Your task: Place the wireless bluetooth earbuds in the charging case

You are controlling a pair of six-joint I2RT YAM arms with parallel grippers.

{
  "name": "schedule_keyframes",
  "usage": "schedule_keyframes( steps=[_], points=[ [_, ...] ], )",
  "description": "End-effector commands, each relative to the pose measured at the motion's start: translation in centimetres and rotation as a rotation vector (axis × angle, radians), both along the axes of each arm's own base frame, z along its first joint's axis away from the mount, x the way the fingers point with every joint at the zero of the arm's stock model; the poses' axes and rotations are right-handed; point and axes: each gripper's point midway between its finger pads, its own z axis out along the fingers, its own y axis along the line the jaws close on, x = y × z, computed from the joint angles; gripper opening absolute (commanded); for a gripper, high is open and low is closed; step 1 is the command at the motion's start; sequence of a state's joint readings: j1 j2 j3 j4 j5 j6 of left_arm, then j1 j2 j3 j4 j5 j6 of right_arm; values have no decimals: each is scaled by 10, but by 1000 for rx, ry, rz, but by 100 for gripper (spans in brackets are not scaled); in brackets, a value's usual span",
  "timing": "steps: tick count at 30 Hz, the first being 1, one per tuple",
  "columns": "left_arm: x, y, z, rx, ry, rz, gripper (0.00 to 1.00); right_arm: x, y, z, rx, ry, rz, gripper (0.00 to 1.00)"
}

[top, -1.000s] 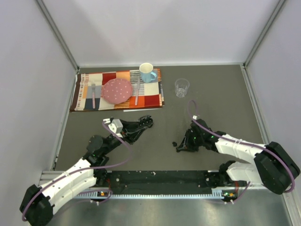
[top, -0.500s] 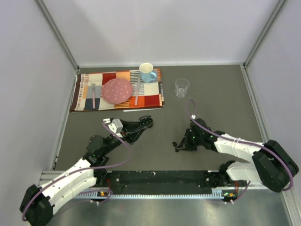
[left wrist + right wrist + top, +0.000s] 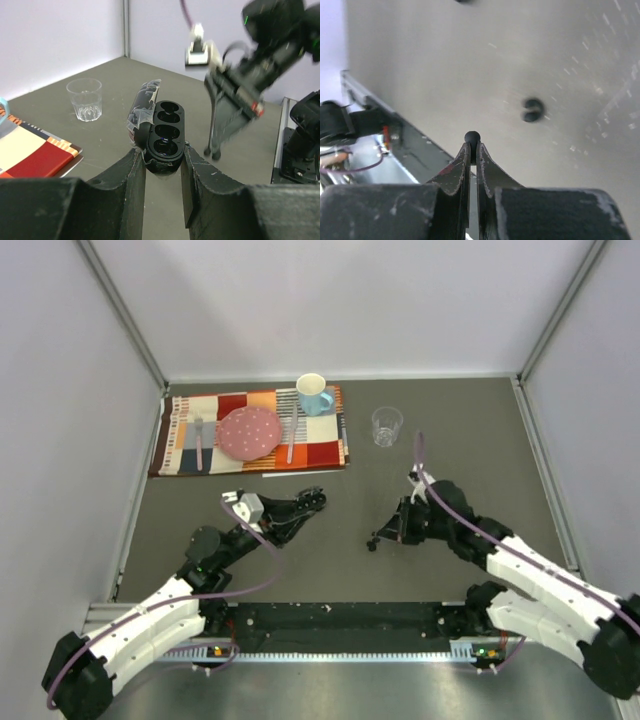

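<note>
- Now the right end effector (image 3: 472, 147) has pinched shut. Its jaws were part open 1 s ago and are now closed on 1 earbud (image 3: 472, 136), held at the very fingertips.
- It has also come up off the worktop (image 3: 350, 570); its tips were down at the surface before.
- Left end effector (image 3: 162, 162) is unchanged: narrow grip on the charging case (image 3: 164, 131), lid open, open face up and back toward the left wrist.
- Wells in the case look empty, so my read is 0 buds seated yet.
- Dark blob (image 3: 532, 110) lies on the worktop, well apart from the held earbud. Likely more buds, but too blurred to say 1 or 2.
- Meaning: the pick looks done. Next is to carry the earbud to the case and lower it into a well.
- Risk: a tip-only pinch on a glossy round bud looks marginal and could pop out in transit.
</note>
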State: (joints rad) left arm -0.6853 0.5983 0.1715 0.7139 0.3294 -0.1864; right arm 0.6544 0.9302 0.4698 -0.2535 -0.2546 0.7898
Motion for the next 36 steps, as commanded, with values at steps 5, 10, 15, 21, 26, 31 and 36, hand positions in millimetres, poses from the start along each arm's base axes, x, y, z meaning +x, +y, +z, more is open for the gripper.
schedule_keyframes(
  steps=[5,10,15,21,26,31,36],
  points=[
    [-18,-13,15,38,-92,-124,0,-14,27,187,172,-589,450,0],
    [-29,-25,15,66,-85,-233,0,-34,43,241,193,-723,698,0],
    [-50,-39,22,89,-66,-406,0,-42,57,260,79,-822,863,0],
    [-60,-47,26,116,-57,-509,0,-39,71,246,-51,-847,945,0],
    [-65,-50,25,146,-29,-562,0,-39,76,254,-68,-901,965,0],
    [-63,-54,20,162,17,-584,0,-48,85,253,-58,-907,1023,0],
    [-61,-56,21,165,26,-591,0,-55,92,247,-49,-891,1072,0]
  ],
)
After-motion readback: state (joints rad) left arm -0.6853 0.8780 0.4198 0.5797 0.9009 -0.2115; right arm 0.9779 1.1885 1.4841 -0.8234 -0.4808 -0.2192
